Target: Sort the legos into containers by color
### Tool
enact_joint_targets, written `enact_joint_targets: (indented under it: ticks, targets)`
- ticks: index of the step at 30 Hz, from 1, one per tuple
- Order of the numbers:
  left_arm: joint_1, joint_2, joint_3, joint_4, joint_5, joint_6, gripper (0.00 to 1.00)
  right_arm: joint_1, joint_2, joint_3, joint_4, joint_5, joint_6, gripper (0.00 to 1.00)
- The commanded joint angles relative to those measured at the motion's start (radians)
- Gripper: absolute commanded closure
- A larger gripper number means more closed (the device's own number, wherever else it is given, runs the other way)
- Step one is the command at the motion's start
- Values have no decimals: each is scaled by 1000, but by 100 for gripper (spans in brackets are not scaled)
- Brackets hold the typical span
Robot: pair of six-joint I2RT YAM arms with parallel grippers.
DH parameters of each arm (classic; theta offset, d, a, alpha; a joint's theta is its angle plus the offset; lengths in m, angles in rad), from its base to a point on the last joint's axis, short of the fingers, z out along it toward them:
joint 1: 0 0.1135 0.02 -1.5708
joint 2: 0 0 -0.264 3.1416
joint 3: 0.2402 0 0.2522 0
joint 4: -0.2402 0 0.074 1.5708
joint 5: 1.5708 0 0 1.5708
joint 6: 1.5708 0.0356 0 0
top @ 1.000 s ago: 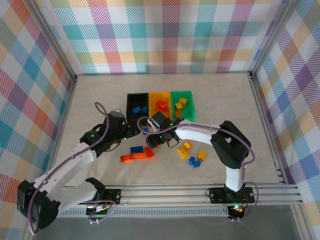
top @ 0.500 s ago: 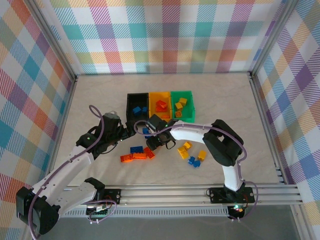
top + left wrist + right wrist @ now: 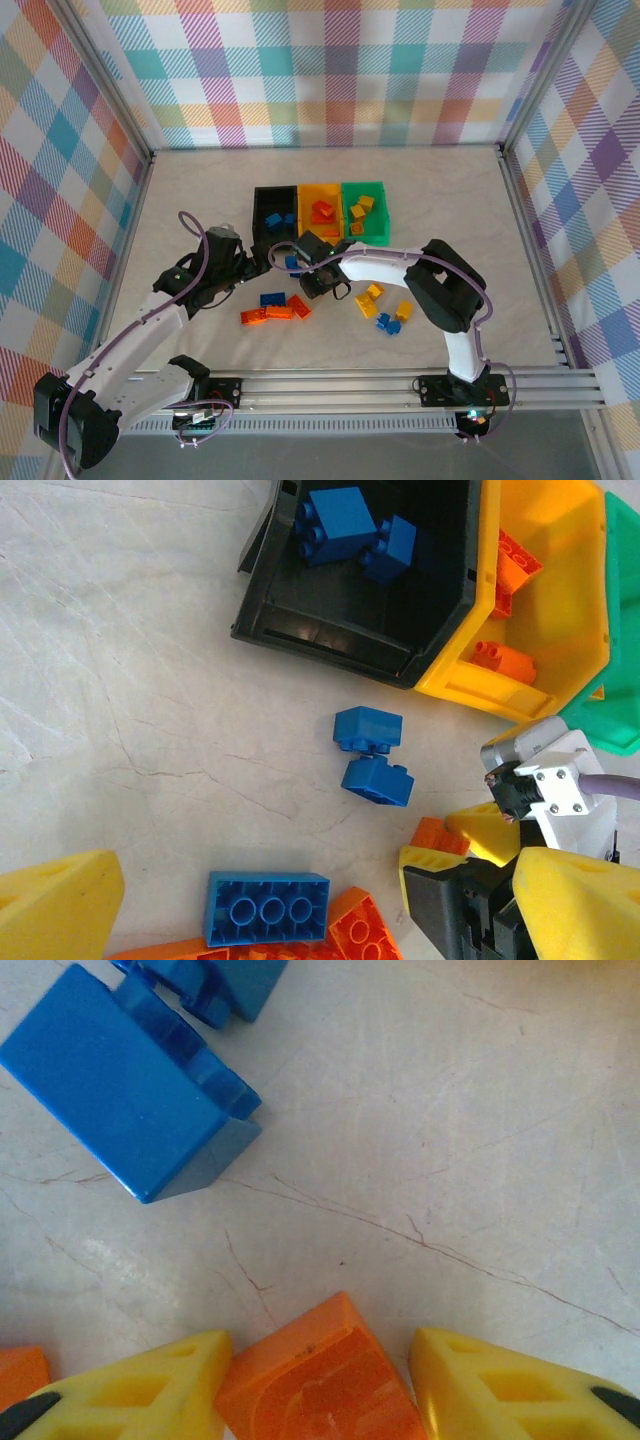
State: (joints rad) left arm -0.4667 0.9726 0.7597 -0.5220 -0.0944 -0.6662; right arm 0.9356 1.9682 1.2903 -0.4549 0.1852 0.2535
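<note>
The small orange plastic studded brick (image 3: 315, 1390) sits on the pale marbled tabletop (image 3: 460, 1110), in the loose heap just in front of the bins. The right gripper (image 3: 318, 1352) has its yellow fingers on either side of the brick, still closing on it while it seems to rest on the surface. The brick looks skewed between the pads, so on the lift it could twist out and drop short of the yellow-orange rectangular plastic bin (image 3: 570, 570). Two small blue plastic bricks (image 3: 130, 1100) lie near the fingers, and a sideways drag might scatter them. The left gripper (image 3: 318, 880), spread wide and empty, hangs over the same patch, so the arms could collide if both move. The black rectangular plastic bin (image 3: 330, 650) adjoins the target, so a release near the shared wall may land the brick in the wrong compartment.
</note>
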Motion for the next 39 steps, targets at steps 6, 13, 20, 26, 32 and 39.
enact_joint_targets:
  ticks: [6, 13, 20, 26, 32, 39]
  targets:
    - [19, 1, -17, -9, 7, -6, 0, 5, -65, -41, -13, 7, 23, 53]
    - [20, 1, -21, -18, 2, -4, 0, -13, -152, -44, -14, 11, 32, 54]
    - [20, -19, -37, -42, 6, 8, 0, -114, -190, 80, -39, -13, 20, 55]
    - [21, -37, -56, -70, 24, 6, 0, -212, -36, 275, -53, -45, 30, 55]
    - [21, -60, -64, -101, 37, 6, 0, -258, 145, 510, -118, -48, 27, 51]
    - [21, -54, -65, -112, 55, 28, 0, -270, 191, 622, -153, -61, 41, 31]
